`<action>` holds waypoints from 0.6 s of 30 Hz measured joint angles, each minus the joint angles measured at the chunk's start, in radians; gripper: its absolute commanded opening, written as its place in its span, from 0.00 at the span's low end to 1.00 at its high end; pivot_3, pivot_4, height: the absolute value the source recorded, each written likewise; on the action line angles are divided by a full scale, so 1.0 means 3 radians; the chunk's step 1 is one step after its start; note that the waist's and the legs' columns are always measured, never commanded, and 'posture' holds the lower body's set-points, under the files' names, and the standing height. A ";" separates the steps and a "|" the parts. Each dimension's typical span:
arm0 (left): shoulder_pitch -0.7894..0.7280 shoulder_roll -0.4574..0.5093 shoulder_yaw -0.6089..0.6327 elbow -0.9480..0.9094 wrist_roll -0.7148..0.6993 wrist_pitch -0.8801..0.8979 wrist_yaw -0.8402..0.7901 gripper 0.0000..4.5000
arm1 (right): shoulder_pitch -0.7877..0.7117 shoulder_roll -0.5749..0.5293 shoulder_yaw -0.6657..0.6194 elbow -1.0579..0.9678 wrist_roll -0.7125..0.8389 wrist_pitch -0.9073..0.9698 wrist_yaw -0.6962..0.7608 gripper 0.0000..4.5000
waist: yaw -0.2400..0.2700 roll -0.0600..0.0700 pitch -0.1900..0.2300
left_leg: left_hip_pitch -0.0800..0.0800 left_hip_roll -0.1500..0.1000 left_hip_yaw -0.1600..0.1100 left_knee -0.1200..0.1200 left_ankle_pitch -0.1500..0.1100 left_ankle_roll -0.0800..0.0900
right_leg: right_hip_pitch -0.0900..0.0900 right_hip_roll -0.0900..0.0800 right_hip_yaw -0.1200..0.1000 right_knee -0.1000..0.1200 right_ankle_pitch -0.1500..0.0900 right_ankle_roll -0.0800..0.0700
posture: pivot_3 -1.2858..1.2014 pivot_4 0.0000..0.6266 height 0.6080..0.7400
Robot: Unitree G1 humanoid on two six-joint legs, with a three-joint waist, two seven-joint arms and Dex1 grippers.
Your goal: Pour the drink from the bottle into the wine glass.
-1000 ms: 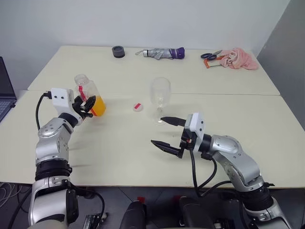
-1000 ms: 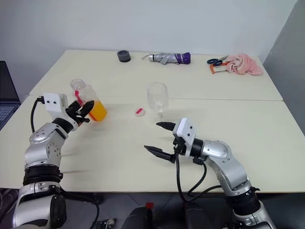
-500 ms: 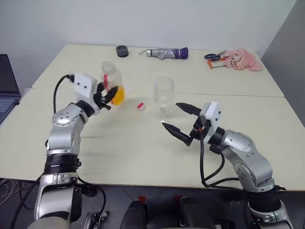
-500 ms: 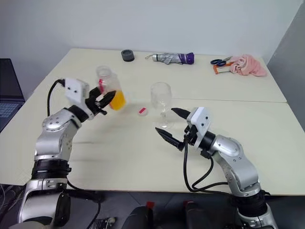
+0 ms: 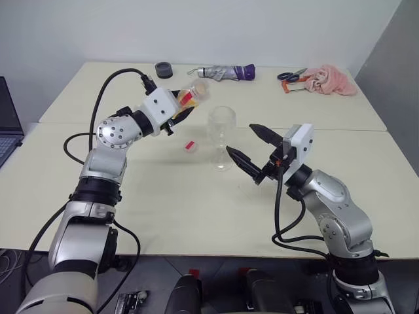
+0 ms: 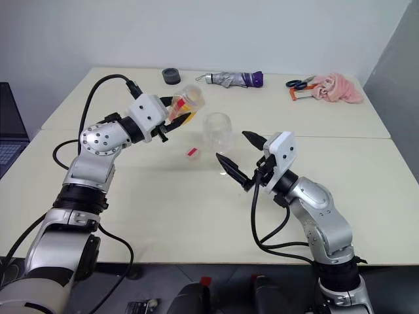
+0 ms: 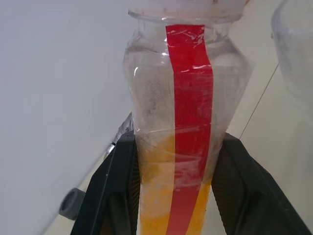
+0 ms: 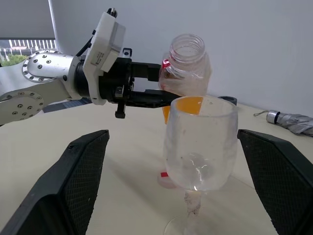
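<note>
the bottle (image 5: pixel 190 98), uncapped and tilted, sits pinched in the left gripper (image 5: pixel 175 112) at upper centre-left of the frame, above the table (image 5: pixel 163 203).
its mouth leans toward the wine glass (image 5: pixel 221 134), which stands upright mid-frame; the drink (image 7: pixel 161 210) pools at the clamped end. the right gripper (image 5: pixel 247 149) is spread wide just beside the glass stem, touching nothing. a small red-and-white cap (image 5: pixel 189 145) lies beside the glass.

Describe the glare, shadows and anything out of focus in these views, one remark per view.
Head views: even, soft light, faint shadows under the arms on the table. Left wrist view: the bottle shows bright glints on its red stripe, and the wine glass at the edge is blurred. Right wrist view: the wine glass bowl carries a white highlight, and the right tool fingers look soft and oversized.
</note>
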 measured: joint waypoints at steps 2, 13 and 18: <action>-0.0115 0.0016 -0.0040 0.0156 0.0142 -0.0237 0.0078 0.37 | -0.0024 0.0000 0.0031 0.0022 -0.0041 -0.0001 -0.0039 1.00 | 0.0001 0.0000 0.0000 | 0.0000 -0.0001 0.0000 0.0000 0.0000 0.0000 | 0.0000 0.0000 0.0000 0.0000 0.0000 0.0000 | 0.52 0.24 1.00; -0.0418 0.0090 -0.0210 0.0769 0.0816 -0.1214 0.0660 0.37 | -0.0026 0.0014 0.0047 0.0041 -0.0162 -0.0025 -0.0084 1.00 | 0.0000 0.0000 0.0000 | -0.0002 -0.0001 0.0000 0.0000 0.0000 0.0001 | -0.0001 -0.0001 -0.0001 0.0000 0.0000 0.0000 | 0.52 0.24 1.00; -0.0583 0.0124 -0.0275 0.0976 0.0996 -0.1448 0.0846 0.37 | -0.0021 -0.0139 0.0049 0.0016 -0.0162 0.0034 -0.0040 1.00 | 0.0001 0.0000 0.0000 | -0.0002 -0.0004 0.0000 0.0000 0.0000 0.0001 | -0.0001 -0.0003 -0.0001 0.0000 0.0000 0.0000 | 0.52 0.24 1.00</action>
